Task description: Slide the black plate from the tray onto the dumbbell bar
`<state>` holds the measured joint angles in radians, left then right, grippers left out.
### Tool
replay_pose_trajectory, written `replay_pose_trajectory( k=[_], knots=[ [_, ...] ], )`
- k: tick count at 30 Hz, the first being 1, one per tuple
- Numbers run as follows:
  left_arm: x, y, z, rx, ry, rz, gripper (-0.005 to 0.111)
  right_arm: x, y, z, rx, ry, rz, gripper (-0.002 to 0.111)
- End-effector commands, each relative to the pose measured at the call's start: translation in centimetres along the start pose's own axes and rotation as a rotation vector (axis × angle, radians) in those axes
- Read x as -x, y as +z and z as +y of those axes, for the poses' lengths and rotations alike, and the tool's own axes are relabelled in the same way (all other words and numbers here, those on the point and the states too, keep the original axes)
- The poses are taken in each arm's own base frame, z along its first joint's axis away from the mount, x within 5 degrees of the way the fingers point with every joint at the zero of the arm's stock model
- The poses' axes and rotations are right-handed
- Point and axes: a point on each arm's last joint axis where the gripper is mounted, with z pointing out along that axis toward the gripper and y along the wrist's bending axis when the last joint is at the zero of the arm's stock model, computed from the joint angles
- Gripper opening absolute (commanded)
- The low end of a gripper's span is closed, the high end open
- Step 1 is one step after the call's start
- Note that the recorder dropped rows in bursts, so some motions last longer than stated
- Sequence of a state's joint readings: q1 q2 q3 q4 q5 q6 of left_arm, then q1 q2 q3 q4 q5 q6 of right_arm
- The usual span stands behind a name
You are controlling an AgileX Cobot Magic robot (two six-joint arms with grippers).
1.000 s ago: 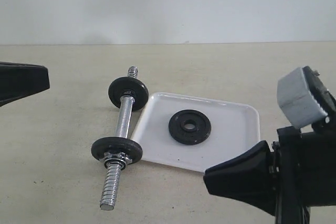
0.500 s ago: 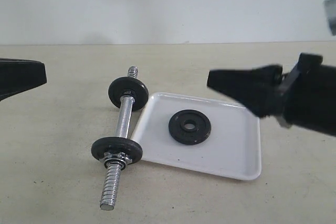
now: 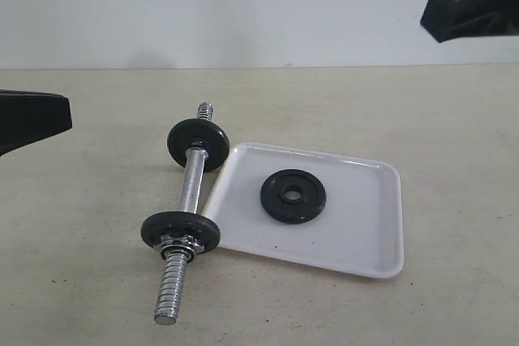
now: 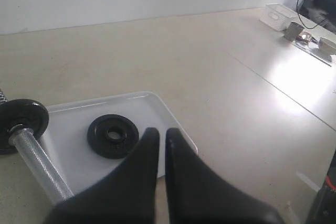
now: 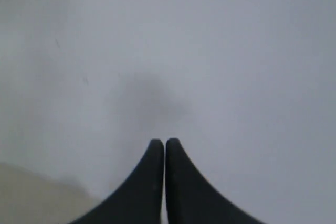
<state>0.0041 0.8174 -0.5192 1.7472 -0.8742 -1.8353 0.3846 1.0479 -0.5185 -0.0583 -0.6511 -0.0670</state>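
Plate [image 3: 293, 196], black, round, with a centre hole and a raised hub: lay flat inside the tray [image 3: 357, 228], near its middle, clear of the rim and apart from both grippers.

Tray, white, rectangular, with rounded corners and a low rim: rested on the table [image 3: 97, 297], holding the plate only.

Dumbbell bar [image 3: 193, 184], chrome, with a smooth middle and coarse threaded ends: lay on the table just beside one short side of the tray and ran roughly along that side. It carried two black discs. The far disc [image 3: 198, 145] stood by the tray's far corner. The near disc [image 3: 180, 231] stood by the tray's near corner; contact with the rim could not be told. A metal nut [image 3: 180, 243] sat against the near disc. A threaded end stuck out beyond each disc.

Left gripper [image 4: 161, 132], black: hung well above the table on the far side of the bar from the tray, well apart from the tray. Its jaws were pressed together with only a thin slit between them and grasped nothing.

Right gripper [image 5: 164, 142], black: hung high above the table, beyond the tray's opposite short side, against the pale wall [image 3: 243, 6]. Its jaws were clenched tip to tip and empty.
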Motion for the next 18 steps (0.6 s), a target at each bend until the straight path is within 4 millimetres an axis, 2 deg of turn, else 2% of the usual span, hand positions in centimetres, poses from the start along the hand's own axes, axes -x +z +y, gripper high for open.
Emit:
replay_pose_trajectory(
  k=[1, 8, 12, 15, 18],
  knots=[
    [0.2, 0.0, 0.2, 0.023, -0.001, -0.011, 0.004, -2.9, -0.2, 0.0, 0.028, -0.041, 0.463, 0.0],
    [0.2, 0.0, 0.3, 0.042, -0.001, -0.016, 0.004, -6.1, -2.9, 0.5, 0.035, 0.098, 0.937, 0.0],
    [0.3, 0.0, 0.8, 0.089, -0.001, -0.029, 0.004, -6.6, -4.4, 0.8, 0.055, 0.131, 1.154, 0.0],
    [0.4, -0.1, 1.2, 0.134, -0.003, -0.041, 0.004, -6.3, -4.9, 0.9, 0.105, 0.104, 1.238, 0.0],
    [0.5, -0.1, 1.3, 0.143, -0.005, -0.044, 0.004, -5.9, -4.4, 1.3, 0.15, 0.119, 1.192, 0.0]
  ],
)
